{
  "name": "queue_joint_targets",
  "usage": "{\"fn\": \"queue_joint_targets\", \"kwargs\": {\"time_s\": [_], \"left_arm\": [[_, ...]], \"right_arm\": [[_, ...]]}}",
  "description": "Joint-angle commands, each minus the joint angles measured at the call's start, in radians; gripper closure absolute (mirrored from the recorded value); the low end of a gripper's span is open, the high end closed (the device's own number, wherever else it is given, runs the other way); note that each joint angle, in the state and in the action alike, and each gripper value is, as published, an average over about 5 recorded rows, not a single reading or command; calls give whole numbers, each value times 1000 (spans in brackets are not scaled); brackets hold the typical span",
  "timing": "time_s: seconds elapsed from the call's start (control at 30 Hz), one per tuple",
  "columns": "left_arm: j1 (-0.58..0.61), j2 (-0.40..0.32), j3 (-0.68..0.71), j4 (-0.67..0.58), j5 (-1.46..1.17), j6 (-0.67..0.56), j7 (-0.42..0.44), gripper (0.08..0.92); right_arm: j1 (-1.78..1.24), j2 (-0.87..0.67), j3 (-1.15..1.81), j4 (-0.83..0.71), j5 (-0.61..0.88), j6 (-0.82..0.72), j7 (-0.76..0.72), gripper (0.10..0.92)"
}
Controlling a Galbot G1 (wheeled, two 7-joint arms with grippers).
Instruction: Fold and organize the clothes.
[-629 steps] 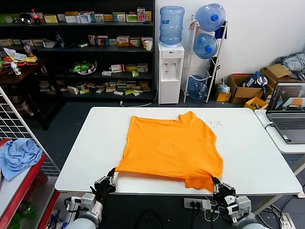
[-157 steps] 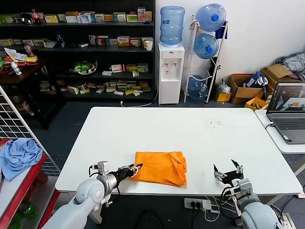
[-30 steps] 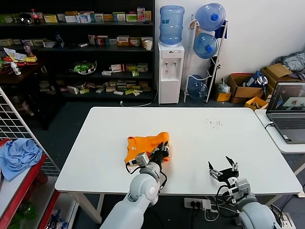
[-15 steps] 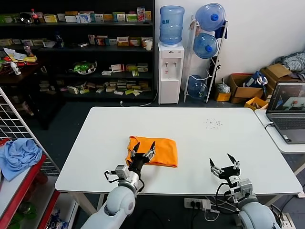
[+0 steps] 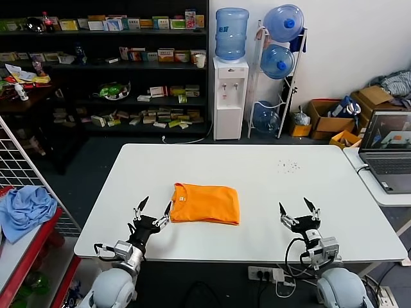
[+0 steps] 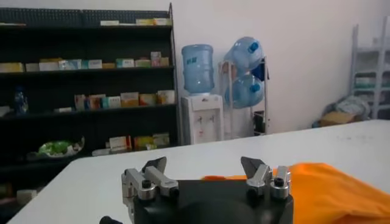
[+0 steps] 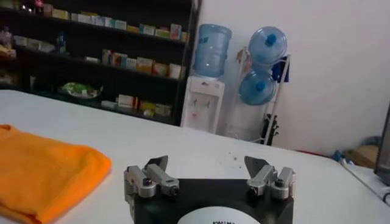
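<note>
Black and spread wide, my left claw (image 5: 152, 213) hangs over the near edge of the white desk (image 5: 270, 186) with nothing in it, its fingertips just short of the folded T-shirt's near-left corner and not touching it. From its own wrist camera I see both fingers (image 6: 153, 170) parted, with orange cloth just beyond them. My right claw (image 5: 297, 212) sits off toward the near-right part of the desk, equally wide open and empty, well apart from the shirt. The orange T-shirt (image 5: 205, 203) lies flat as a compact rectangle a little left of the desk's centre, toward the near side; no lettering shows on its upper face. Further out, a laptop (image 5: 387, 151) stands on a side table at right, and a water dispenser (image 5: 229, 90) stands beyond the desk's far edge.
</note>
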Motion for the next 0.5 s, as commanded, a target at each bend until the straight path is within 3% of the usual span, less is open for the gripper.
{"fn": "queue_joint_targets", "kwargs": {"time_s": [0.03,0.5], "left_arm": [[112,22,-129,-42,132,34,61,177],[115,4,-131,-45,155,34,48,177]], "right_arm": [[0,103,68,29,-23,-55,-67,203],[-42,113,115,70,1,-82,-86,203]]}}
